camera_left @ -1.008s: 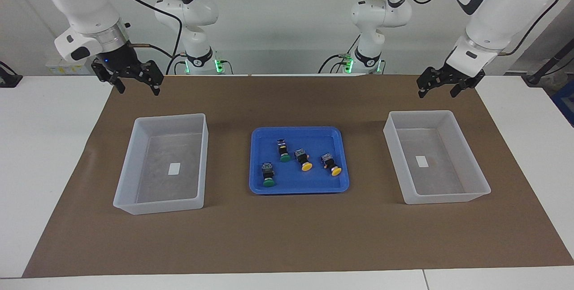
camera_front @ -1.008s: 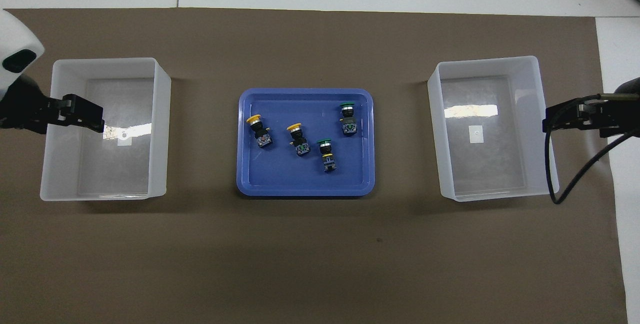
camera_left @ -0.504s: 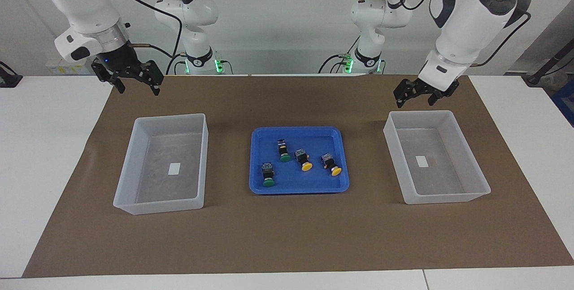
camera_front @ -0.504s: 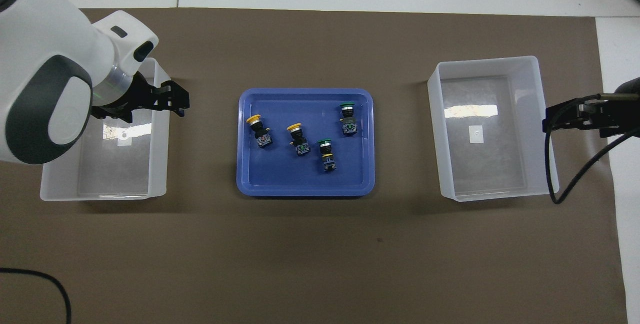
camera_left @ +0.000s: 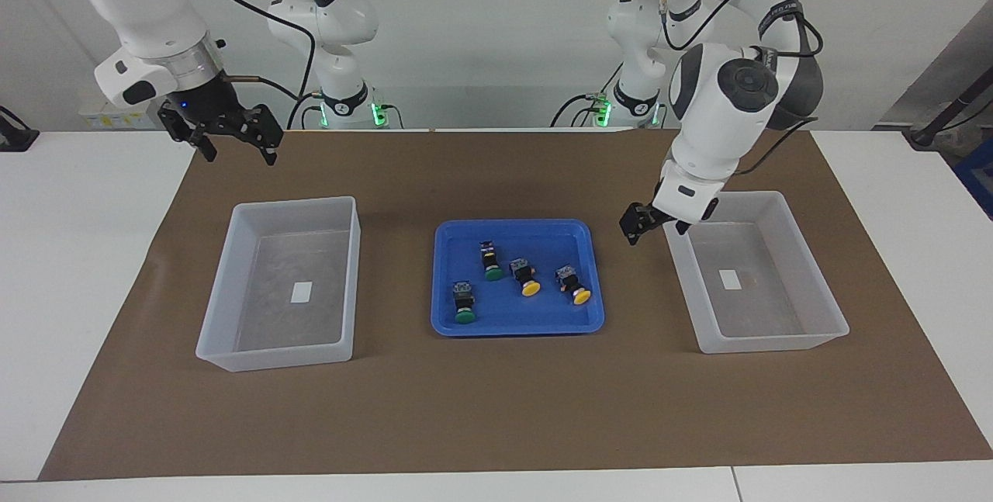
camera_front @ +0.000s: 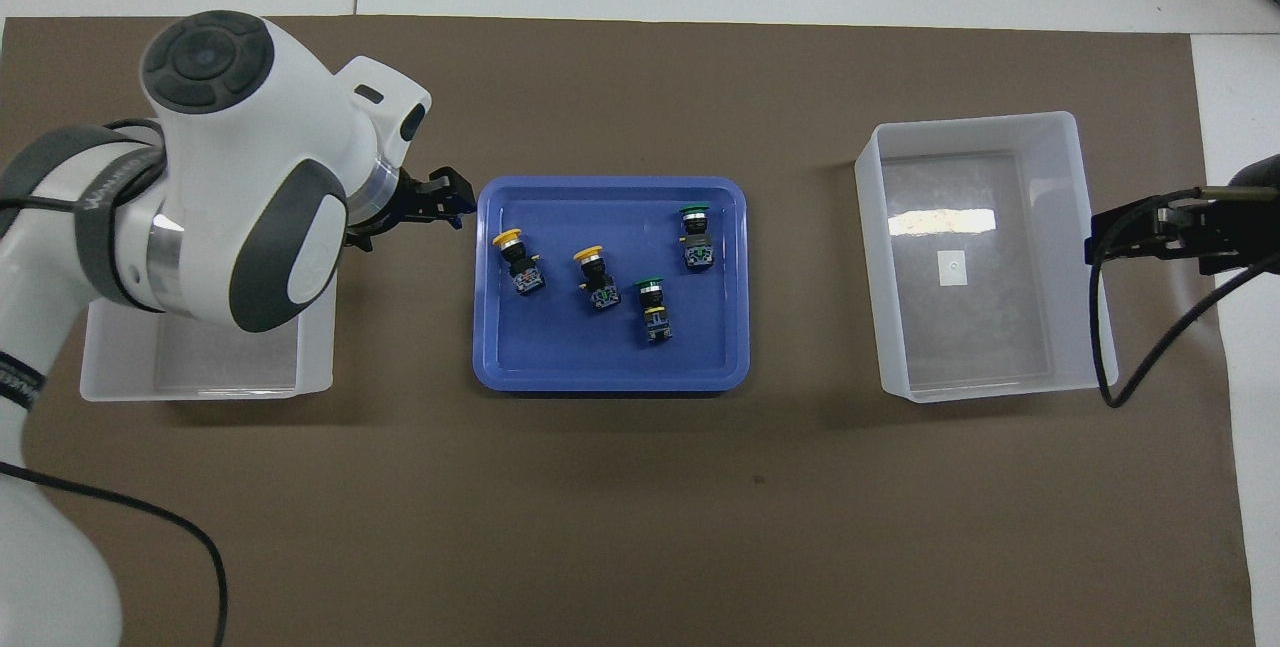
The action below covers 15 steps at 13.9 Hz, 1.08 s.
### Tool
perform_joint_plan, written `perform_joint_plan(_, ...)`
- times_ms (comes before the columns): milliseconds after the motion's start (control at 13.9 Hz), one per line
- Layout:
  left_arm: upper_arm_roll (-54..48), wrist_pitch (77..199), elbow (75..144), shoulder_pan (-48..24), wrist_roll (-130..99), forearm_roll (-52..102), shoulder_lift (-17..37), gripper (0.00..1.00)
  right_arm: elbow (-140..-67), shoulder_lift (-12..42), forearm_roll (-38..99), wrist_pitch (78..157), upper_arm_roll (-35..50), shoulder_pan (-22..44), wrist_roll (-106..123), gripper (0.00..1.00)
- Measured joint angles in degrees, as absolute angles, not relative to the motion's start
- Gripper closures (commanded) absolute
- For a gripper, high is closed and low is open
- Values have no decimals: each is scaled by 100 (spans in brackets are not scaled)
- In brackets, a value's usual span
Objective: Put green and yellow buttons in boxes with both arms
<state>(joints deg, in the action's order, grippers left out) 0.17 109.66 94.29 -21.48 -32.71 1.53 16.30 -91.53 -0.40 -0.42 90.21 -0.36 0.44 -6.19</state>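
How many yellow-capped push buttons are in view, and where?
2. Both lie in the shallow blue plastic tray, side by side: one yellow-capped button mid-tray, the other toward the left arm's end. None seem hidden.

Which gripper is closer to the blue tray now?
Left. The left gripper hangs between the blue tray and its box; the right gripper waits up past the other box.

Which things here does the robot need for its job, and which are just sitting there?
For the job:
green buttons
yellow buttons
two boxes
left gripper
right gripper

Just there:
blue tray under the buttons
brown mat
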Motion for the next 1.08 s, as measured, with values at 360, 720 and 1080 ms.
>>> perform_joint_plan(360, 14, 11657, 9445, -2588, -4004, 153, 2230, 0, -9153, -40, -42, 9021, -36, 44, -619, 0)
perform_joint_plan(720, 18, 12208, 9654, -2668, -4284, 153, 2466, 0, -9155, -40, -42, 9017, -34, 49, -619, 0)
perform_joint_plan(1080, 15, 12594, 10112, -2838, -4733, 153, 2470, 0, -9156, -40, -42, 9016, -34, 49, -619, 0)
